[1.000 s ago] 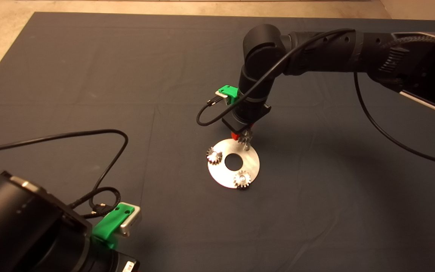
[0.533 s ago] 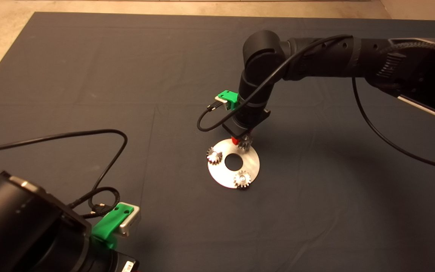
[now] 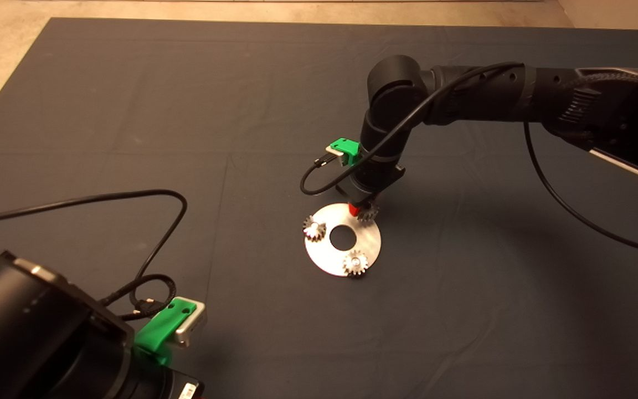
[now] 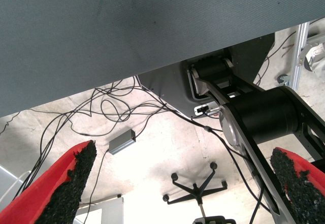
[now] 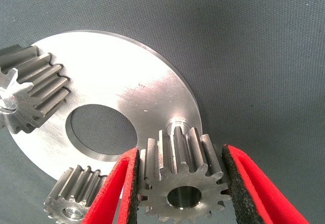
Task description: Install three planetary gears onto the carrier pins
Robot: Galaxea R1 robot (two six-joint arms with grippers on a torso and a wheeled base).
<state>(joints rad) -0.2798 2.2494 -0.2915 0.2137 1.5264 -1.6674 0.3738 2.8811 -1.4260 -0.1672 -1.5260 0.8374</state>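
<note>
Over disc [image 3: 371,239] far rim, right gripper [image 5: 180,183] vertical, fingers [image 5: 119,188] clamping gear [image 5: 182,181].

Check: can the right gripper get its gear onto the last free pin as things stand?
Probably yes. The right gripper is shut on the third gear close above the free pin at the disc edge. Nothing lies between; the two mounted gears sit apart from it.

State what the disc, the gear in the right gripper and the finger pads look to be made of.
Disc: apparently metal, bright silvery, with fine brushed scratches.
Held gear: likely steel, duller grey, with machined teeth.
Right gripper finger pads: black and grainy, possibly rubber or grit, on red fingers that look plastic.
</note>
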